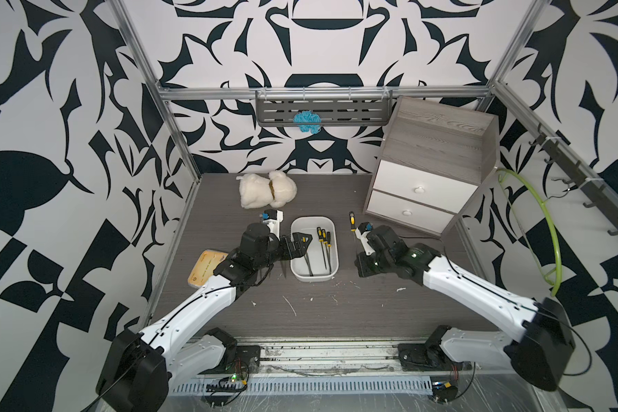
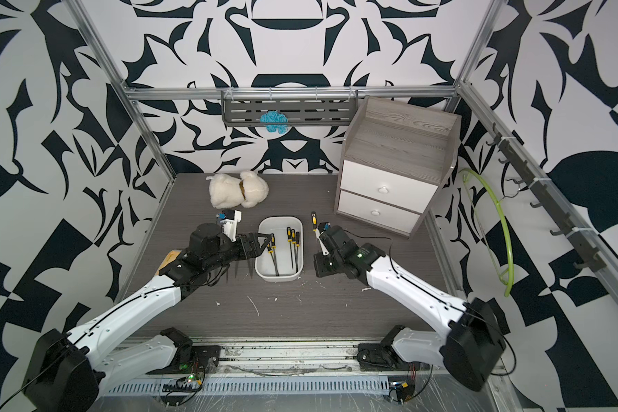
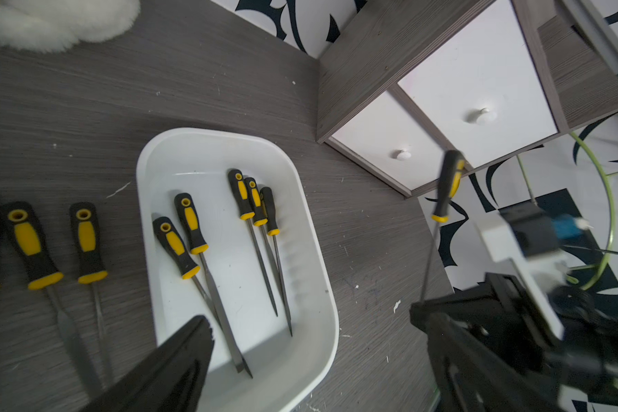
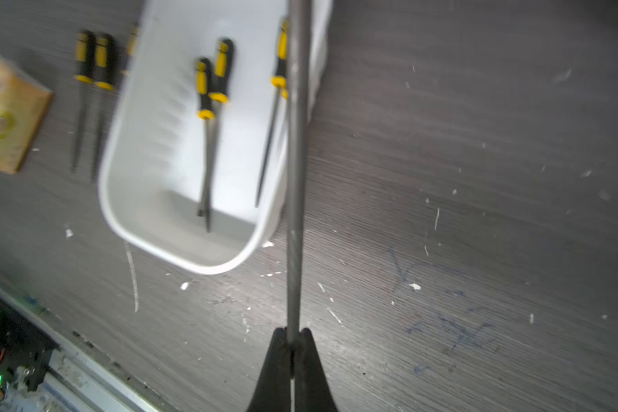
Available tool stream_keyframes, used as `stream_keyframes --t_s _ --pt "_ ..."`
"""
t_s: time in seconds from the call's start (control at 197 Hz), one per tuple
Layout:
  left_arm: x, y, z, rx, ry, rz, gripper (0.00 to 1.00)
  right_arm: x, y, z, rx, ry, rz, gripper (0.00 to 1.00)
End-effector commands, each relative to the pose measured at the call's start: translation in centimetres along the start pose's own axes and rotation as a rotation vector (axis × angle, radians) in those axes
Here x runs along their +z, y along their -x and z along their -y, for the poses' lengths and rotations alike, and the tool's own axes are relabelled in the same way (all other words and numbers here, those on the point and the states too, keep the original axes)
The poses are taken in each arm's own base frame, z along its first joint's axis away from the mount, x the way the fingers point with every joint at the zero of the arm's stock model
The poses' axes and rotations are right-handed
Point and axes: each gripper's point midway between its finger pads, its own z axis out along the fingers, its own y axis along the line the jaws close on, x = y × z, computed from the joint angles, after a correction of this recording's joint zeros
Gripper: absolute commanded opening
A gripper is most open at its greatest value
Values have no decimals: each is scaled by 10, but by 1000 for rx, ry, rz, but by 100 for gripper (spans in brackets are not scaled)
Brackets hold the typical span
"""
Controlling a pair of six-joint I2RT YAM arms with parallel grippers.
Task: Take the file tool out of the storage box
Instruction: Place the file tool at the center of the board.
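Grey desk (image 1: 300, 321), and the white storage box (image 1: 314, 277) sits between the 2 hands. The left hand (image 1: 302, 246) hangs over the box's edge, spread wide and gripping nothing. The right hand (image 4: 292, 337) is clenched on 1 file (image 4: 296, 142) by its metal shaft, just outside the box. 5 files (image 3: 190, 228) lie inside, and loose files (image 3: 88, 242) lie on the desk beside the left hand.

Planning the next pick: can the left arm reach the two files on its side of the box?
Likely yes: its jaws stand open over that side of the storage box, the two files lie uncovered, and the right arm holds its file outside.
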Motion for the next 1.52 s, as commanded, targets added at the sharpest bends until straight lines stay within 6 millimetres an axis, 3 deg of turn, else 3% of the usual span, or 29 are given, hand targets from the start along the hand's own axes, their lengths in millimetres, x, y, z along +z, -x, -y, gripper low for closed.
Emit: stream_keyframes --t_s 0.0,0.248,0.461,0.831,0.993,1.104,1.226,1.515 --pt "2 2 0 3 33 -33 99 13 -2 -8 65 110 -120 0" --pt "11 -4 -6 28 87 -89 99 47 -7 -15 109 122 -390 0" --pt "15 -12 -2 28 74 -131 100 65 -9 -9 161 78 -501 0" --pt "7 -12 9 38 43 -125 99 87 -16 -9 225 114 -564 0" --pt "7 -14 12 35 33 -137 99 90 -16 0 219 68 -555 0" --pt "7 -15 16 38 23 -140 99 93 -19 4 219 53 -557 15" --pt "7 -15 14 38 36 -135 99 95 -21 6 208 48 -555 24" --pt "23 -19 11 78 135 -158 99 82 -12 4 164 69 -471 30"
